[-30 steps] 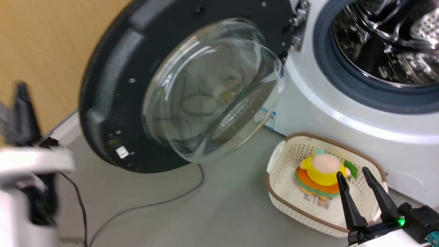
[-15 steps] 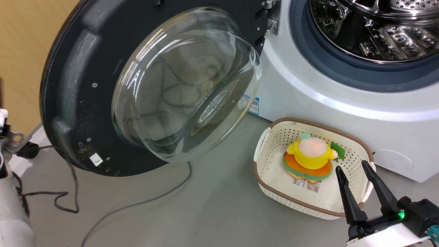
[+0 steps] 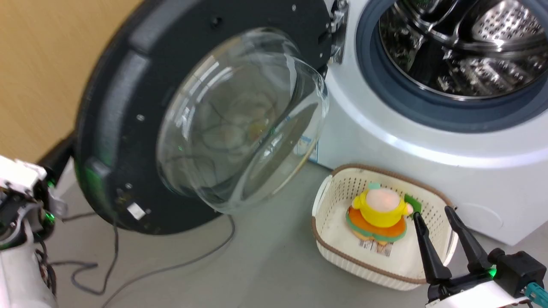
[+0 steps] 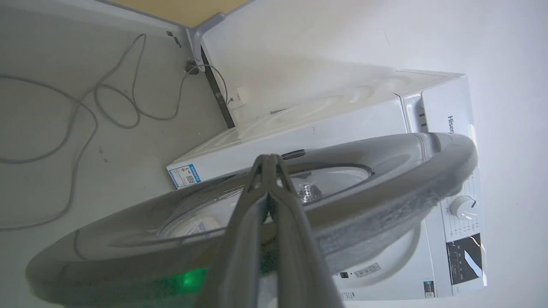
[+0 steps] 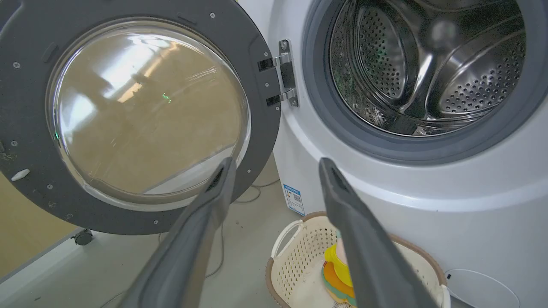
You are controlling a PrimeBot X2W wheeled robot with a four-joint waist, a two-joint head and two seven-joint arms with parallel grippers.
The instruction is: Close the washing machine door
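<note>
The washing machine door [image 3: 107,128] stands open to the left of the white washer [image 3: 385,128], its clear glass bowl [image 3: 239,124] bulging toward me. My left wrist [image 3: 21,201] sits at the door's outer edge, with the fingers hidden behind the black rim. In the left wrist view my left gripper [image 4: 268,157] is shut, fingers pressed together and lying across the door's outer face [image 4: 385,171]; contact cannot be told. My right gripper [image 3: 432,213] is open above the basket, apart from the door [image 5: 25,107]. Its fingers [image 5: 205,214] hold nothing.
A cream basket [image 3: 325,239] with a yellow and orange toy [image 3: 379,209] stands on the floor before the washer. The steel drum [image 3: 454,47] is open inside its grey rubber ring [image 3: 385,90]. Grey cables [image 3: 171,265] trail over the floor under the door. A wooden wall [image 3: 38,64] is at left.
The head camera has shifted. My left arm has come in close behind the door's outer edge. The right gripper keeps its place, open over the basket.
</note>
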